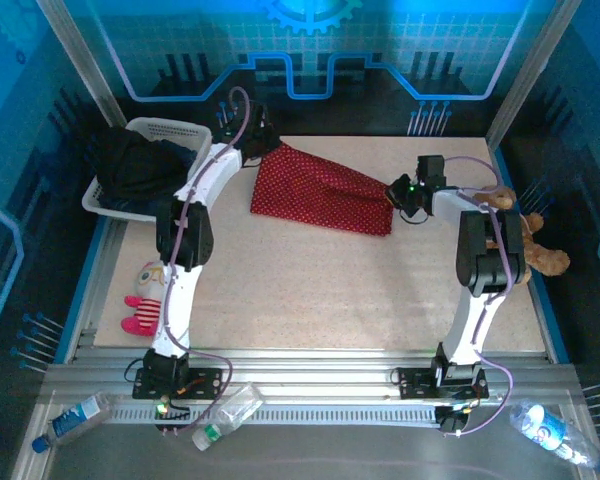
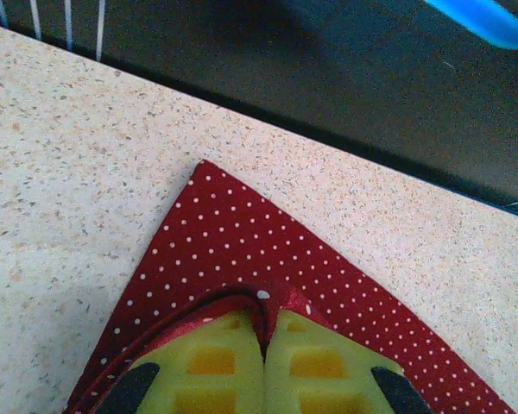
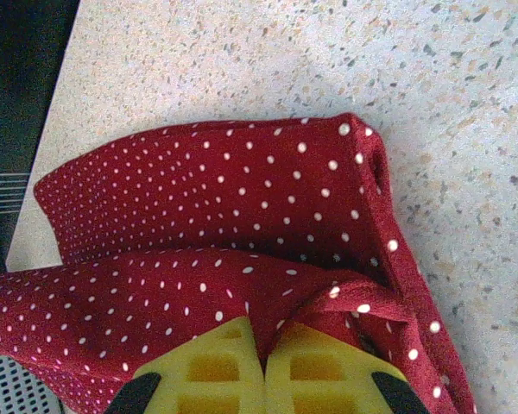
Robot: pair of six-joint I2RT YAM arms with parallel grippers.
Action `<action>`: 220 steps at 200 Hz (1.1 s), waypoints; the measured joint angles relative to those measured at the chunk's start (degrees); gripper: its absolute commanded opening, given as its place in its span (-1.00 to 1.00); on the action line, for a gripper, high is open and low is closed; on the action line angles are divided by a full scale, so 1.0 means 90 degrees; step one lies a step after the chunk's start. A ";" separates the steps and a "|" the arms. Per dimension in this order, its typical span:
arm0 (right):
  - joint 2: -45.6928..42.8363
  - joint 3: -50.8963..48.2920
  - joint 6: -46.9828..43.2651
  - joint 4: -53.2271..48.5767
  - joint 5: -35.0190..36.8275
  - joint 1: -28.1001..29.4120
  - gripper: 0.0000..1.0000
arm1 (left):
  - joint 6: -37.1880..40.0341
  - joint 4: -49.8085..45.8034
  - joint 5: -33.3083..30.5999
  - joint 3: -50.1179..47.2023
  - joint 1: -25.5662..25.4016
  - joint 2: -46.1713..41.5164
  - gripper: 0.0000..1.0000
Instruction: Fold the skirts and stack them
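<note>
The red skirt (image 1: 320,190) with small white dots lies spread on the far middle of the table. My left gripper (image 1: 265,150) is shut on its far left corner. In the left wrist view its pads (image 2: 216,362) pinch a raised fold of the red skirt (image 2: 242,241), and my left gripper (image 2: 265,323) shows no gap. My right gripper (image 1: 398,192) is shut on the skirt's right edge. In the right wrist view the red skirt (image 3: 224,198) bunches up between the jaws of my right gripper (image 3: 263,332). Dark skirts (image 1: 135,165) fill the white basket (image 1: 170,127).
The basket stands at the far left corner of the table. A brown teddy bear (image 1: 528,238) lies at the right edge, by the right arm. A pink-and-white plush toy (image 1: 145,297) lies at the left edge. Plastic bottles (image 1: 225,415) lie on the rail in front.
</note>
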 measured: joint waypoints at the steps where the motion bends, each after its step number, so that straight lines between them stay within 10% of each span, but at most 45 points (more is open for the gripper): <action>1: 0.0017 0.0005 -0.0005 0.0017 -0.0010 -0.0007 -0.75 | -0.0032 0.0000 0.0017 0.0029 0.0000 0.0019 -0.60; 20: 0.0243 0.0083 0.0036 0.0206 -0.0194 -0.0126 -0.51 | 0.0012 0.0005 0.0143 0.0539 0.0019 0.0437 -0.18; 38: 0.0384 0.0136 0.0032 0.0386 -0.0406 -0.0267 -0.15 | 0.0012 -0.0095 0.0267 0.1171 0.0051 0.0818 0.67; 56: 0.0393 0.0129 -0.0044 0.0554 -0.0600 -0.0379 0.16 | -0.0022 -0.0240 0.0350 0.1401 0.0107 0.0923 0.97; 92: 0.0083 -0.0012 -0.0308 0.0556 -0.0714 -0.0418 0.98 | -0.0107 -0.0308 0.0845 0.0729 0.0216 0.0571 0.98; 220: 0.0755 0.0884 -0.0738 -0.0364 -0.1360 0.0311 1.00 | -0.1090 0.0192 0.2827 -0.0806 0.0182 0.0483 0.98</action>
